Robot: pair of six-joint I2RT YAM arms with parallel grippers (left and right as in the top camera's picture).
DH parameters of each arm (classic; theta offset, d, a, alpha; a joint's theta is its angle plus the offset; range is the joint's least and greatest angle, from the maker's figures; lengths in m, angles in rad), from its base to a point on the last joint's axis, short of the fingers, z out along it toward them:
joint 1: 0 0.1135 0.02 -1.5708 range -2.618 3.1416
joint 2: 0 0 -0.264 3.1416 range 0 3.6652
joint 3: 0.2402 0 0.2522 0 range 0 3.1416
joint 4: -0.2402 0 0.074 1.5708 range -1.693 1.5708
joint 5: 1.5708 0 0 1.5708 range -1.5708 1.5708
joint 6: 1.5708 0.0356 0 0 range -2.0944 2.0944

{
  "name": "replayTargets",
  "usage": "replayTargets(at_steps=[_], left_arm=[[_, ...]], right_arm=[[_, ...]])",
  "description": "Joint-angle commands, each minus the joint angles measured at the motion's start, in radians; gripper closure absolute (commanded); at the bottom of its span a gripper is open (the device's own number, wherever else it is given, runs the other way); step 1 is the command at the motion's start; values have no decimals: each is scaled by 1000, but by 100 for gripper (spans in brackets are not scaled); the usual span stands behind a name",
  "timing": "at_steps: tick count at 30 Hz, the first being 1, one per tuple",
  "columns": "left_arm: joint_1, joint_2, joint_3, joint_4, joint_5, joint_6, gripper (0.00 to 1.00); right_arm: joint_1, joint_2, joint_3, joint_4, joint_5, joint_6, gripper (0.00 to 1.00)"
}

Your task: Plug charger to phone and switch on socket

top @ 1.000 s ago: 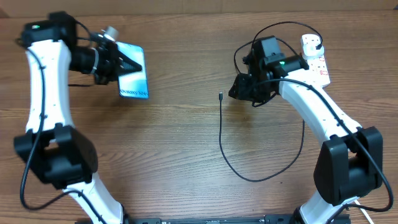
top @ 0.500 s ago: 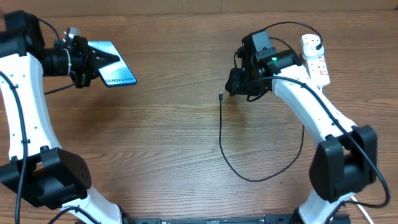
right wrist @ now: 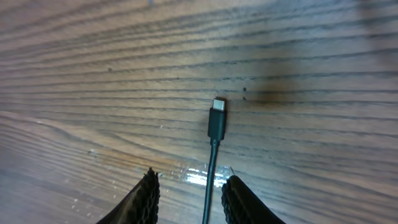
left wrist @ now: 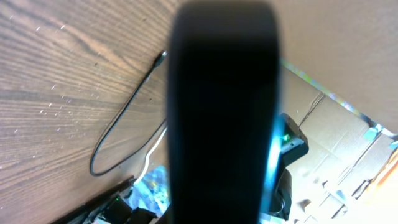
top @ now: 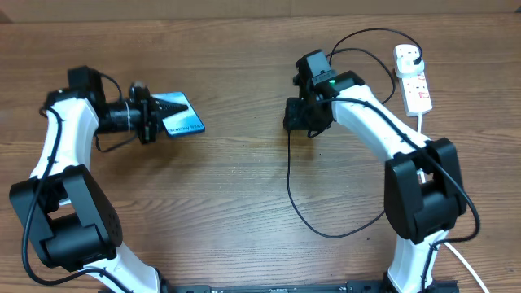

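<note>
Overhead, left-wrist & right-wrist views. The left tool [top: 161, 116] is clamped shut on one short end of the phone [top: 184, 123], which is over the left rear of the counter [top: 203, 212], light-blue screen facing up w/ white text near the free end; the phone is held clear of the counter. In the left-wrist view the phone [left wrist: 221, 112] fills the centre as a dark, blurred bar. The right tool [top: 299, 122] is low over the counter centre-right, jaws partly open. In the right-wrist view its two fingers [right wrist: 148, 190] stand either side of the charger [right wrist: 211, 168] w/ a gap on each side, gripping nothing; the connector tip [right wrist: 217, 118] lies flat on the wood just ahead of them. From overhead the charger [top: 289, 183] runs from under the right tool toward the front, loops right, and passes behind the right arm. The socket [top: 413, 81] lies at the right rear, well apart from the phone, its white cord [top: 420, 120] trailing forward.
</note>
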Motion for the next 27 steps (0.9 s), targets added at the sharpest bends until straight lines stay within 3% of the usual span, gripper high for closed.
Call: replayTargets(at_steps=[1,9,20,27], left_arm=[[-7,-21,-35,28,71,-25,96],[-7,-21,-37,42,55,-25,96],[-42,-21,-37,68,2,-28,96],[-42,-21,-37,98,1,-28,96]], right_arm=[[5,42,21,8,41,2,68],[5,74,21,61,74,-9,69],[6,121,19,94,73,-9,79],[26,134,19,95,90,-8,81]])
